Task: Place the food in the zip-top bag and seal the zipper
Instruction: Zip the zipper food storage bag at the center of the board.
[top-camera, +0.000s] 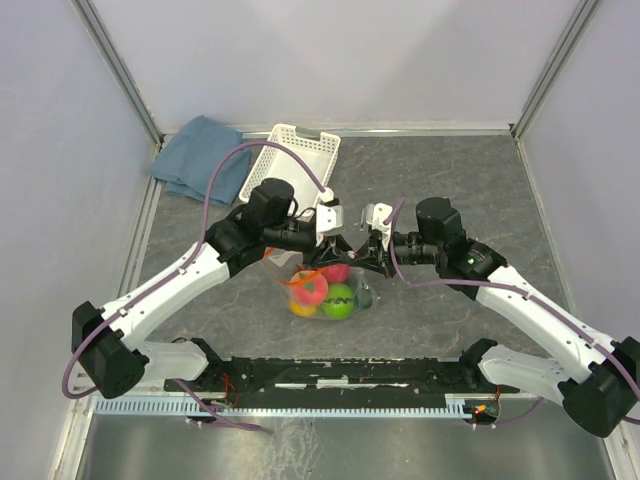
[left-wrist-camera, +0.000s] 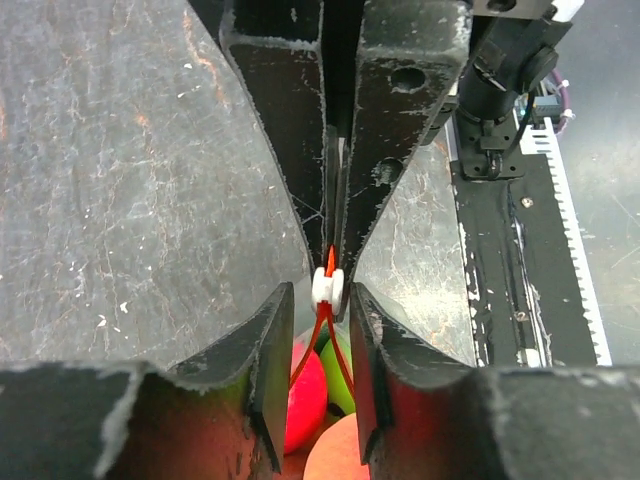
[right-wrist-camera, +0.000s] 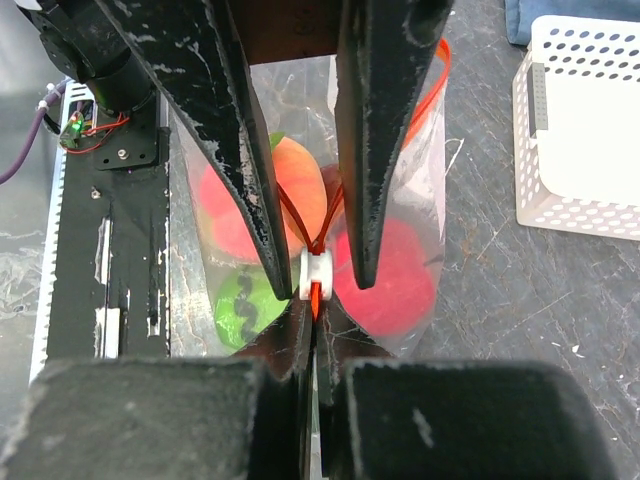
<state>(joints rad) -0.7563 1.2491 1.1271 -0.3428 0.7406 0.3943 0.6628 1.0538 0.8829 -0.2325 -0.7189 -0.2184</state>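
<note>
The clear zip-top bag (top-camera: 322, 292) is held upright between the arms, with the food inside: a red-pink ball (top-camera: 336, 272), a bright green ball (top-camera: 338, 301), and yellow and orange pieces (top-camera: 303, 306). Both grippers meet over its mouth. My right gripper (right-wrist-camera: 312, 303) is shut on the orange-red zipper strip (right-wrist-camera: 315, 297), just behind the white slider (right-wrist-camera: 316, 275). My left gripper (left-wrist-camera: 320, 292) is narrowly open. Its fingers (right-wrist-camera: 270, 230) stand on either side of the two parted zipper strips (left-wrist-camera: 322, 340), their tips at the slider (left-wrist-camera: 328, 287) without gripping it.
A white slotted basket (top-camera: 292, 160) stands at the back, and also shows in the right wrist view (right-wrist-camera: 585, 130). A blue folded cloth (top-camera: 200, 155) lies at the back left. The black base rail (top-camera: 340, 375) runs along the near edge.
</note>
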